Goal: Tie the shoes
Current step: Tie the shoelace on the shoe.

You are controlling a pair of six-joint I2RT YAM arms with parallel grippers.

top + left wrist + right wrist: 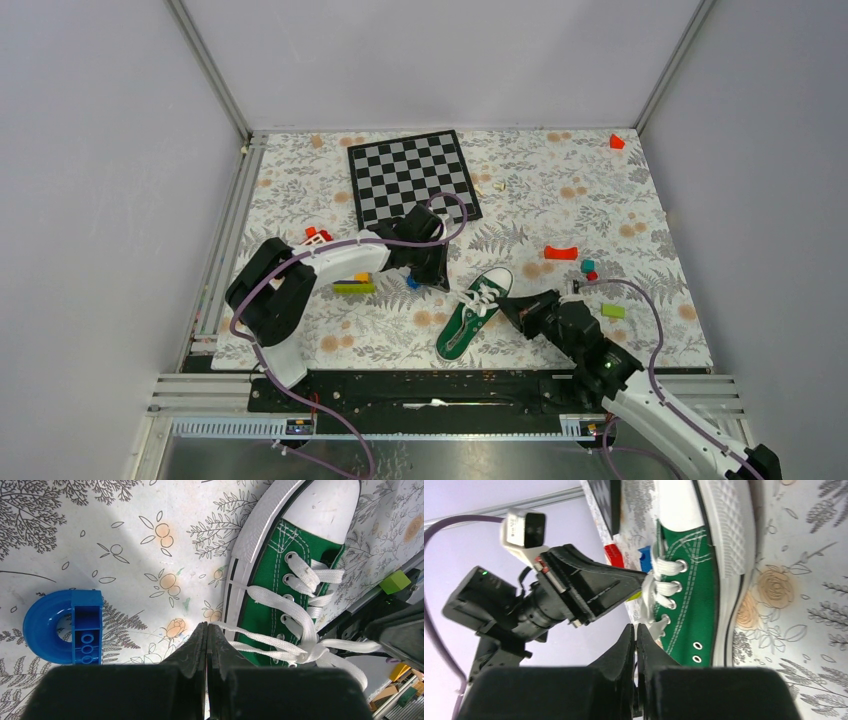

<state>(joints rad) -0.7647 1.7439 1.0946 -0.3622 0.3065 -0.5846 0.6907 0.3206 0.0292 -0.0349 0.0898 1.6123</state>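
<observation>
Green sneaker (472,318) (280,580) (694,605) is sitting on its sole on the floral bench (600,200). It is in the near-middle area, with the toe cap pointing away and slightly right and the heel toward the arm bases. The white laces (483,295) (272,599) (664,587) are lying loosely crossed over the tongue, with no finished bow showing. The left arm (330,262) is reaching in from the sneaker's left. The left jaws are pressed together with no gap, and in the left wrist view a thin lace strand is running from the eyelets straight into their tips, so they look to be pinching it. The right arm (590,345) is coming in from the sneaker's right, low over the bench. The right jaws are also pressed together, and a strand is stretching sideways from the lace crossing toward them. They appear to be pinching it, though the contact itself is hard to see. The sneaker is lying between the two sets of jaws, both right at the lace area. A blue arch block (87,630) (411,283) is lying on the bench just left of the left jaws, apart from the sneaker. A green block (395,581) (613,311) is sitting beyond the right arm. A chessboard (412,178) is lying farther back, and a red arch piece (561,252) is lying to the right of the toe, well apart.
</observation>
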